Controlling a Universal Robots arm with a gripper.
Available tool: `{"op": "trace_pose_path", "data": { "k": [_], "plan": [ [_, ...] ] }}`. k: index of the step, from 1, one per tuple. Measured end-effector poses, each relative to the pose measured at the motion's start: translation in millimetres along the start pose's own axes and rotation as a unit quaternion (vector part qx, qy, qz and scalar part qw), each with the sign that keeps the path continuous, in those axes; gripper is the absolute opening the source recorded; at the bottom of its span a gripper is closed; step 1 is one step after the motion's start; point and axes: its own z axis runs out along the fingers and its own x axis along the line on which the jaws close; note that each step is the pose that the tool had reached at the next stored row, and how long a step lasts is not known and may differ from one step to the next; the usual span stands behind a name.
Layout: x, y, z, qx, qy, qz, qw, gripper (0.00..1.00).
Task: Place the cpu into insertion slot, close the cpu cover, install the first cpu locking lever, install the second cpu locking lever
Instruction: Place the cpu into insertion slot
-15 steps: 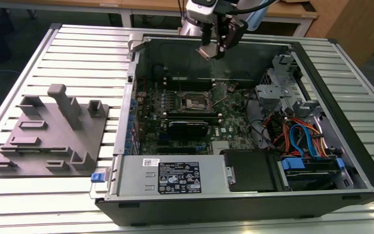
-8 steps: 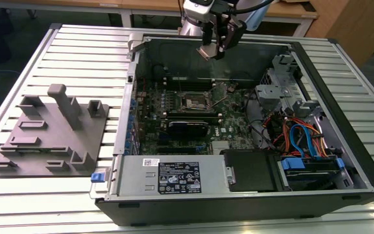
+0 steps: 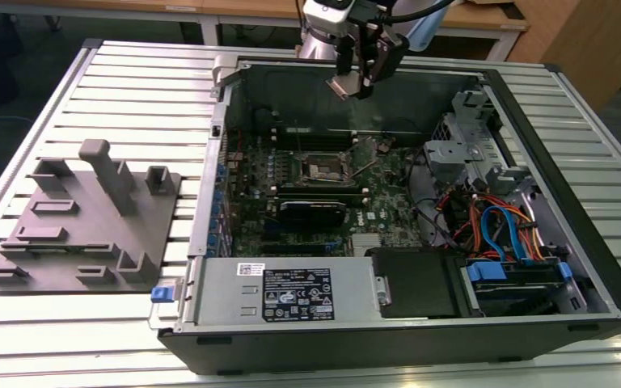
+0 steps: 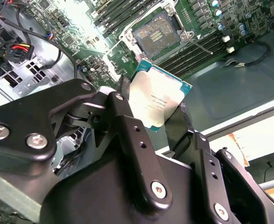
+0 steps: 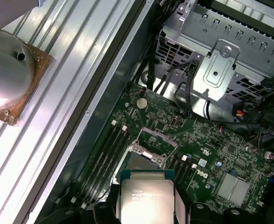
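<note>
My gripper (image 3: pixel 359 79) hangs high over the back of the open computer case, shut on the cpu (image 3: pixel 345 87). Both wrist views show the cpu (image 4: pixel 158 100) (image 5: pixel 146 198) as a silver-grey square chip pinched by its edges between the black fingers (image 4: pixel 123 100). The insertion slot (image 3: pixel 322 167) (image 4: pixel 155 35) (image 5: pixel 141 163) lies well below it on the green board, its dark pin field bare. The cpu cover (image 5: pixel 159 136) stands raised at the slot's edge. A thin metal locking lever (image 4: pixel 200 45) sticks out beside the slot.
The case walls (image 3: pixel 224 121) ring the board. A metal drive cage (image 3: pixel 467 141) and bundled cables (image 3: pixel 494 226) crowd the exterior view's right. Memory slots (image 3: pixel 316 137) flank the slot. A grey fixture block (image 3: pixel 84 218) sits on the slatted table at the left.
</note>
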Motion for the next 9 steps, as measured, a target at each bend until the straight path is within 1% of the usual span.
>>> {"op": "trace_pose_path", "data": {
  "k": [6,9],
  "plan": [
    [0.1,-0.1,0.6,-0.0002,-0.0004,0.005,1.0,0.54],
    [0.0,-0.3,2.2,-0.0005,-0.0026,0.029,0.9996,0.54]
  ]
}}
